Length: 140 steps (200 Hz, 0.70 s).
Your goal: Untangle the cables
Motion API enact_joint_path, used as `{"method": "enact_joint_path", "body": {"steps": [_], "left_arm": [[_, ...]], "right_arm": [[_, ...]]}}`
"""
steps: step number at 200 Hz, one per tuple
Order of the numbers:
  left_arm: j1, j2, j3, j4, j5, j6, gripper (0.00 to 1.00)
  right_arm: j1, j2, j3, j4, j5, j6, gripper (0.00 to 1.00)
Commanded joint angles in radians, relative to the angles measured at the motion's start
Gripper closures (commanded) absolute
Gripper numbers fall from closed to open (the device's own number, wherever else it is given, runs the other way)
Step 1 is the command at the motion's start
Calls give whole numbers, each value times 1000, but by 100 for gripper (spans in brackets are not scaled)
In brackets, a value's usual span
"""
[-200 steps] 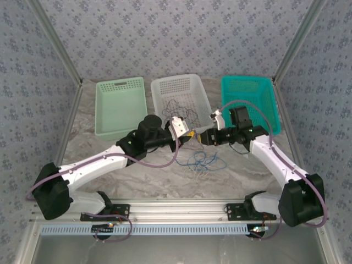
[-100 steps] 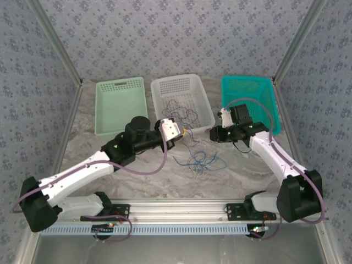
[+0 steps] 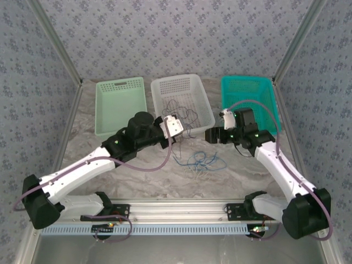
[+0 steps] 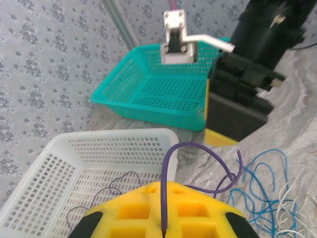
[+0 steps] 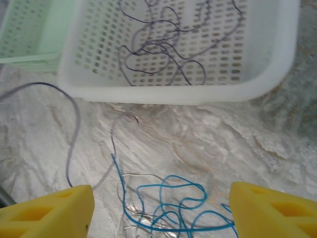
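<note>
The left gripper (image 4: 163,213) clamps a dark purple cable (image 4: 198,147) just in front of the white basket (image 3: 176,77). The right gripper (image 5: 161,218) hangs spread and empty over the blue and white tangle (image 3: 201,161), also in front of the basket. Lifting slowly toward the basket should draw the strand free without dragging the knot.

Blue-grey floral-patterned walls (image 3: 176,33) enclose a marbled grey tabletop (image 3: 231,179) framed by slanting metal posts (image 3: 56,41)
</note>
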Motion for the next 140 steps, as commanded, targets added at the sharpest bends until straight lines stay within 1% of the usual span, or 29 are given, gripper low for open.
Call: {"method": "enact_joint_path", "body": {"steps": [1,26,59,100,120,140], "left_arm": [[14,41,77,-34,-66,45,100],[32,78,150,-55,-85,71,100],[33,88,246,-90,-93,113,100],[51,112,362,-73,-96,129,99],[68,150,437,-71,-89,139,99],[110,205,511,-68,-69,138,99]], "right_arm": [[26,-7,-21,18,-27,-15,25],[31,-3,-25,24,-13,-6,24],[31,-26,-20,24,-3,-5,24],[15,-60,-22,16,18,-10,22],[10,-65,-21,7,22,-11,22],[5,-70,-30,7,24,-10,22]]}}
